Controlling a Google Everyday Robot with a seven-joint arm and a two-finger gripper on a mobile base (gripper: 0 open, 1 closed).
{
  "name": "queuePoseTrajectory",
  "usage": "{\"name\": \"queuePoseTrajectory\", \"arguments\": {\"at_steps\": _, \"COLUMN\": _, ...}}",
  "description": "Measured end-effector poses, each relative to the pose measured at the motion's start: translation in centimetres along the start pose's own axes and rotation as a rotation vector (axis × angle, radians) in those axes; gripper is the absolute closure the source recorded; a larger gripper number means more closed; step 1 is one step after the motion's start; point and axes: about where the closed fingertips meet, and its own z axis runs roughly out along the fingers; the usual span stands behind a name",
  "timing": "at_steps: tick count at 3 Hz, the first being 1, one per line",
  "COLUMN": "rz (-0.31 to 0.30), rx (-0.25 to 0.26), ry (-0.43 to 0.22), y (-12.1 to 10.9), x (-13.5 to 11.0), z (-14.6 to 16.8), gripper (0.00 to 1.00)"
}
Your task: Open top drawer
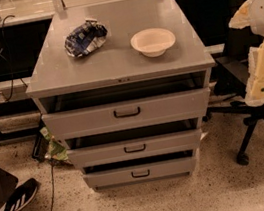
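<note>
Although it sits directly under the worktop [114, 65], the top drawer [84, 121] shows a dark gap above its flat grey front, which stands slightly proud of the cabinet; it is judged part-open at most. It looks to be stiff sheet metal, moderately heavy, and likely to run straight on slides. The smooth front offers no purchase. The only sound hold is the small dark bar handle [127, 112] at centre. The tool [261, 68], pale, is at the right edge of view, well apart from the drawer, with nothing seen in its hold; it is open. A crumpled packet [84, 38] carries blue-and-white print, not legible. No other labels seen.
</note>
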Motion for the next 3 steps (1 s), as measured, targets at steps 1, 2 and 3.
{"name": "queuePoseTrajectory", "arguments": {"at_steps": 1, "rz": 0.0, "rx": 0.0, "ry": 0.0, "y": 0.0, "x": 0.0, "z": 0.0, "gripper": 0.0}}
{"name": "queuePoseTrajectory", "arguments": {"at_steps": 2, "rz": -0.008, "rx": 0.017, "ry": -0.024, "y": -0.6, "x": -0.2, "z": 1.2, "gripper": 0.0}}
{"name": "queuePoseTrajectory", "arguments": {"at_steps": 3, "rz": 0.004, "rx": 0.037, "ry": -0.063, "y": -0.8, "x": -0.5, "z": 4.1, "gripper": 0.0}}
